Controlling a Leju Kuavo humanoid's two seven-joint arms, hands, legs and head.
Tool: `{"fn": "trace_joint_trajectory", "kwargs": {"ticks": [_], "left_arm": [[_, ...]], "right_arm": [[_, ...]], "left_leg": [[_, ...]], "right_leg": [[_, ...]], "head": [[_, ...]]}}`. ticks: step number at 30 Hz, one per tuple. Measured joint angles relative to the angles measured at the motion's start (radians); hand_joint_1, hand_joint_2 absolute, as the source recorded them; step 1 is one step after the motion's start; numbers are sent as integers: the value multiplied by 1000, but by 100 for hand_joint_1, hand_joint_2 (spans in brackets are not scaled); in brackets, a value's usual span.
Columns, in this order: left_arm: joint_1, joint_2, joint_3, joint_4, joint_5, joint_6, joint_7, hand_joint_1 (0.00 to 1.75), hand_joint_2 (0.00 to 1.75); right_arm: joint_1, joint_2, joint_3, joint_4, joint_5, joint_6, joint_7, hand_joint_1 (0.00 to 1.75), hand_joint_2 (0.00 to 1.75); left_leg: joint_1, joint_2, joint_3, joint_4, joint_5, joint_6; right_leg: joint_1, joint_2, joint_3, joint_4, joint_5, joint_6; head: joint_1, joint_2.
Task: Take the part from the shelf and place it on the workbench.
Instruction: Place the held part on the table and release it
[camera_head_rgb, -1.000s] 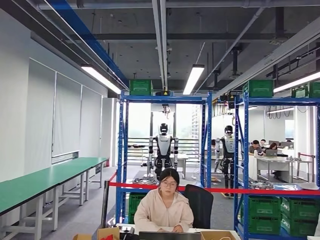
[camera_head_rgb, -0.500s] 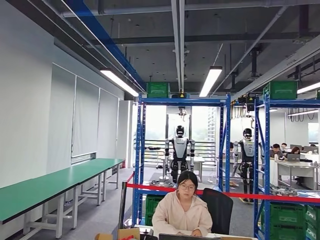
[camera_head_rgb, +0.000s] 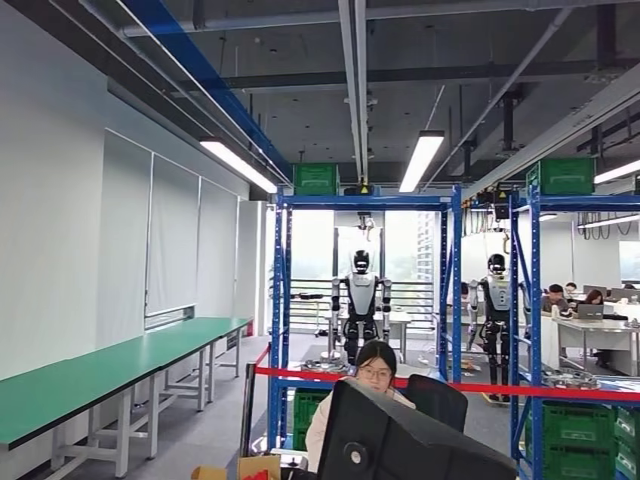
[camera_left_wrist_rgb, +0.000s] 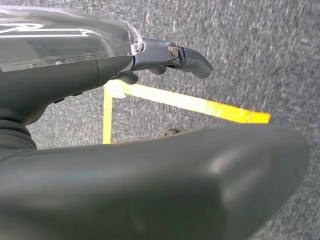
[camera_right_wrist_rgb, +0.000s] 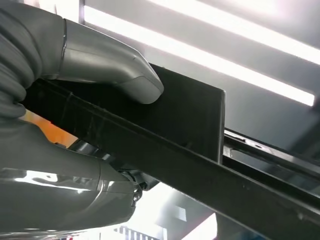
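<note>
A flat black part (camera_head_rgb: 407, 440) stands up at the bottom middle of the head view. My right hand (camera_right_wrist_rgb: 56, 165) grips this part (camera_right_wrist_rgb: 188, 115), with the thumb (camera_right_wrist_rgb: 113, 70) pressed on one face and the fingers under it. My left hand (camera_left_wrist_rgb: 113, 55) hangs over grey carpet with its fingers (camera_left_wrist_rgb: 188, 55) stretched out and nothing in it. A long green workbench (camera_head_rgb: 90, 370) runs along the white wall on the left. Blue shelf racks (camera_head_rgb: 281, 300) stand ahead.
A person (camera_head_rgb: 375, 365) sits at a desk right behind the raised part, beside a dark chair (camera_head_rgb: 445, 400). A red tape barrier (camera_head_rgb: 490, 387) crosses the racks. Green crates (camera_head_rgb: 570, 425) fill the lower right rack. Yellow floor tape (camera_left_wrist_rgb: 196, 104) lies under my left hand.
The camera turned left a second ago, so the scene slid right. Since half a second ago the black part has risen into the head view and covers the person's torso.
</note>
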Motion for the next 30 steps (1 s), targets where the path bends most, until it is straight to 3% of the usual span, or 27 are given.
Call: {"fn": "trace_joint_trajectory", "kwargs": {"ticks": [2,5,6,7,8,11,13,16,18,20,21,22,23,26,28,30], "left_arm": [[-1,0,-9,0,-11,-3,-2,0,175],[-3,0,-20,0,-23,-4,-1,0,175],[-2,0,-23,0,-25,-3,1,0,175],[-2,0,-26,0,-27,-3,3,0,175],[-3,0,-29,0,-28,-2,5,0,175],[-6,0,-34,0,-29,-2,6,0,175],[-7,0,-35,0,-29,-2,6,0,175],[-5,0,-36,0,-29,-2,5,0,175],[-7,0,-38,0,-29,-3,3,0,175],[-8,0,-40,0,-29,-4,0,0,175],[-8,0,-41,0,-30,-5,-2,0,175],[-8,0,-41,0,-31,-6,-4,0,175],[-8,0,-42,0,-31,-9,-5,0,175],[-9,0,-44,0,-35,-14,-10,0,175],[-8,0,-46,0,-38,-15,-12,0,175],[-7,0,-46,0,-39,-15,-13,0,175]], "right_arm": [[-24,24,-55,-23,98,-55,7,175,175],[-50,56,-128,-65,262,-127,20,175,175],[-53,65,-145,-80,325,-151,27,175,175],[-55,72,-160,-95,392,-178,35,175,175],[-56,79,-171,-111,461,-204,40,175,175],[-60,92,-183,-154,627,-267,45,175,175],[-59,95,-182,-173,713,-299,43,175,175],[-44,95,-161,-183,872,-351,42,175,175],[-34,90,-135,-182,950,-382,42,175,175],[-23,76,-98,-172,1042,-417,51,175,175],[-19,65,-74,-159,1100,-438,62,175,175],[-14,52,-45,-142,1161,-459,75,175,175],[-11,38,-13,-122,1217,-479,90,175,175],[-16,2,74,-67,1346,-528,142,175,175],[-30,-23,124,-18,1420,-547,186,175,175],[-39,-46,164,39,1476,-554,223,175,175]], "left_leg": [[1,0,-16,34,-28,-8],[4,1,-94,210,-116,-17],[5,1,-115,256,-128,-21],[7,1,-121,268,-121,-24],[10,1,-108,240,-96,-27],[18,5,-26,62,-9,-32],[16,5,-7,17,-4,-24],[13,5,-7,13,-3,-5],[14,5,-5,10,-1,6],[11,5,-5,10,-2,13],[9,5,-5,10,-2,13],[7,4,-4,11,-2,14],[5,4,-4,11,-2,14],[1,0,-3,10,-2,13],[2,0,-6,10,-1,9],[5,0,-6,6,2,1]], "right_leg": [[-5,-3,2,-9,6,-8],[-7,-8,3,-12,8,-13],[-7,-8,3,-12,8,-13],[-8,-8,3,-12,8,-12],[-9,-7,4,-11,7,-11],[-8,-4,1,0,-1,2],[-5,-2,-5,8,-3,11],[-8,-1,-9,17,-11,22],[-10,-1,-35,79,-52,29],[-11,-1,-94,208,-110,31],[-11,-1,-121,263,-127,30],[-10,-1,-135,288,-126,28],[-9,-1,-130,274,-107,25],[0,1,-44,86,-15,7],[8,3,-13,16,2,-1],[11,2,-9,5,4,-5]], "head": [[0,0],[0,0],[0,0],[0,0],[0,0],[0,0],[0,0],[-1,0],[-1,0],[-1,0],[-1,0],[-1,0],[-1,0],[-1,0],[0,0],[0,0]]}}
